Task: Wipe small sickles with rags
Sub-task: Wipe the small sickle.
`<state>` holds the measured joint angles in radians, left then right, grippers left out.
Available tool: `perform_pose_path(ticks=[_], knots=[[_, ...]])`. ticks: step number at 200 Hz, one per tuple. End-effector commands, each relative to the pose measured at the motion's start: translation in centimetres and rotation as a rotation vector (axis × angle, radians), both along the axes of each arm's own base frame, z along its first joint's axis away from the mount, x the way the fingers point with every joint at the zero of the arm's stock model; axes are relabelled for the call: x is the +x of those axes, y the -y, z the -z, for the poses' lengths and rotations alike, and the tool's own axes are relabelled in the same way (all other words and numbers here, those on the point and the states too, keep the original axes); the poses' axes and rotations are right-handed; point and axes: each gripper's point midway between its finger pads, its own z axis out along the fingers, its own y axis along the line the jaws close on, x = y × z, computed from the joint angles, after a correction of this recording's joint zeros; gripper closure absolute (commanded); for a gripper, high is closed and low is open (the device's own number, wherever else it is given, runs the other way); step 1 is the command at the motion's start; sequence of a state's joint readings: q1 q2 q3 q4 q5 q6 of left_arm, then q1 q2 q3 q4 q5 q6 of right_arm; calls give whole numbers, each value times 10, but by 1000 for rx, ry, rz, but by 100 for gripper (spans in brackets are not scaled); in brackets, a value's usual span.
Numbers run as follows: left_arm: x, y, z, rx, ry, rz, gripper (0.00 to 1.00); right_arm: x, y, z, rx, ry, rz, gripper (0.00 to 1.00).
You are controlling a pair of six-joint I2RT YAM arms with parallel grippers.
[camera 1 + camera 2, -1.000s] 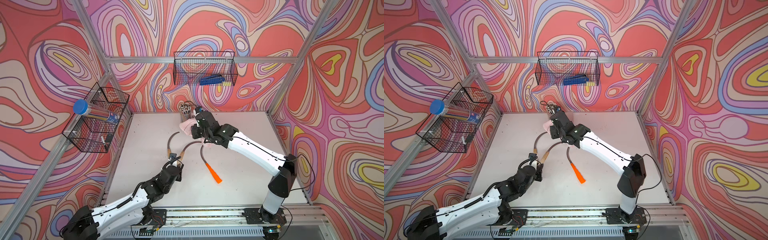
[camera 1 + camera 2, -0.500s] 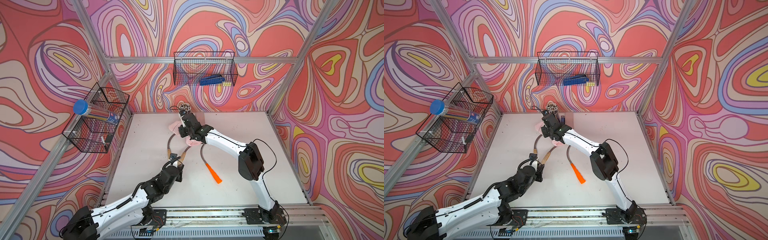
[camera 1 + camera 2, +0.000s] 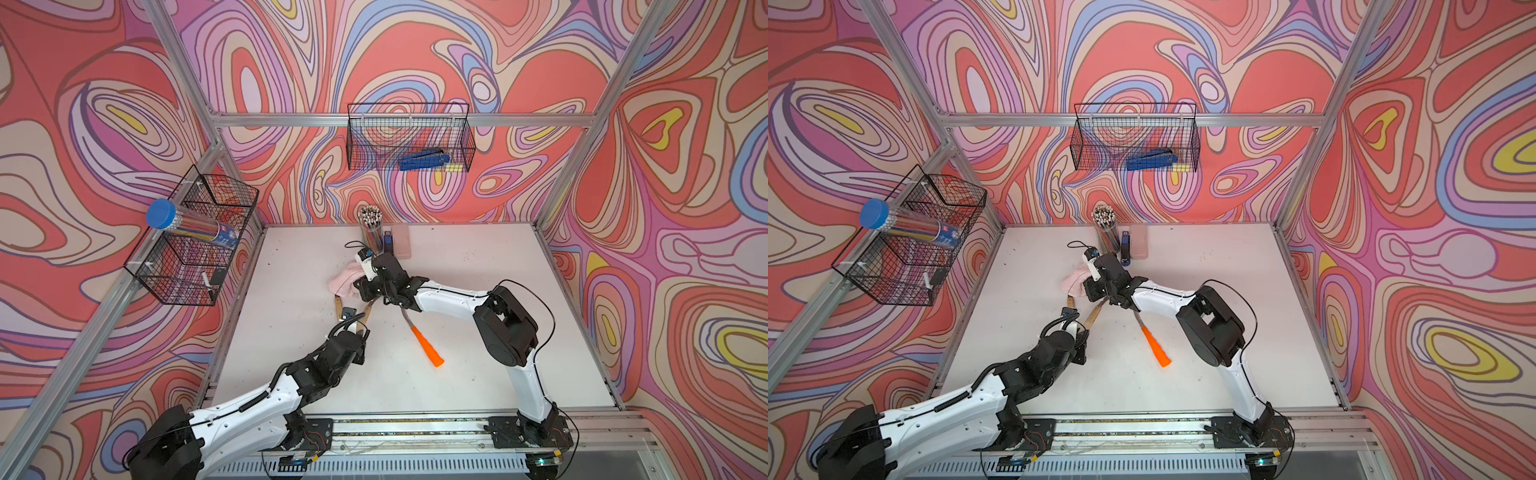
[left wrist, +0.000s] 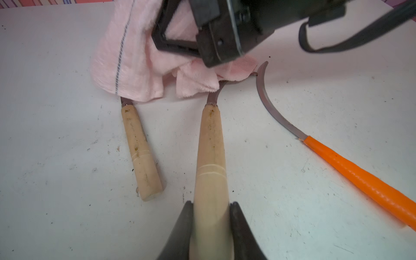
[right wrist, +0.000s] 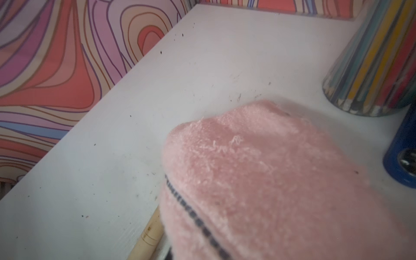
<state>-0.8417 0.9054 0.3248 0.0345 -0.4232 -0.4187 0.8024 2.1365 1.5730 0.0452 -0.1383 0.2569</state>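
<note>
Left wrist view: the left gripper (image 4: 211, 208) clamps the smooth, pale wooden handle of the held sickle (image 4: 210, 144), which is held above the scuffed white table (image 4: 56, 157). Just beside it lies a 2nd wooden sickle (image 4: 140, 148). On the other side is the orange sickle (image 4: 351, 171), its thin grey curved blade bare. The fuzzy, wrinkled pink rag (image 4: 130, 58) hides most of both wooden sickles' blades and is bunched in the clenched right gripper (image 3: 360, 287). Beyond stand a pencil cup (image 3: 371, 227) and a smooth pink case (image 3: 402, 242).
</note>
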Motion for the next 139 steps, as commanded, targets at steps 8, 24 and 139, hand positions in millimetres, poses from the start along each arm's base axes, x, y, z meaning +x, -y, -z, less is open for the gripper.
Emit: perform_pose_path(ticks=[8,24,139], knots=[[7,-1,-12,-5,39,-27,100,9,-4,-33,84,40,52,100],[8,-4,-11,4,37,-41,100,10,7,-13,59,-6,110,100],[6,-7,-12,-4,37,-51,100,11,51,85,-220,-176,315,100]])
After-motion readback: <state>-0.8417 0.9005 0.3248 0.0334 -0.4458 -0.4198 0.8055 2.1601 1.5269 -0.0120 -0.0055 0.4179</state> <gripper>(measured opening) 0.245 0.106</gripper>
